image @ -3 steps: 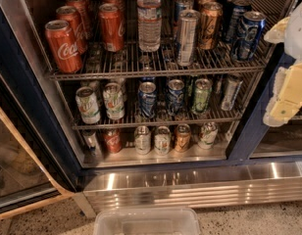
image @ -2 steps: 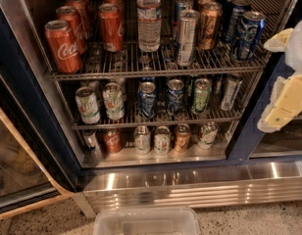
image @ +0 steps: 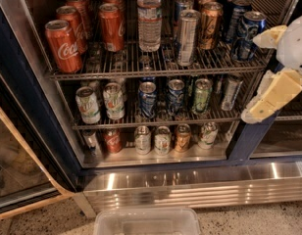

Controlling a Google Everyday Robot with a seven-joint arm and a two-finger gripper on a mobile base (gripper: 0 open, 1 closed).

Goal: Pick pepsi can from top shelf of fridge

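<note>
**Risk: can tipped or rail caught on approach**

The gripper [image: 253, 77] is seen at the right edge, in front of the fridge [image: 246, 143] post, fingers spread wide w/ nothing held. The pepsi can [image: 251, 33] stands upright at the front right end of the top shelf [image: 161, 68], just left of the upper finger.

Little room is judged to be left betw. can and post, so a finger could be snagged on the post or front rail. The can could be pushed over, or the dark navy cans [image: 236, 14] close behind knocked, if it is approached off-centre.

Can: bright blue, pale swirl marks, silver lid; no dents are visible.
</note>
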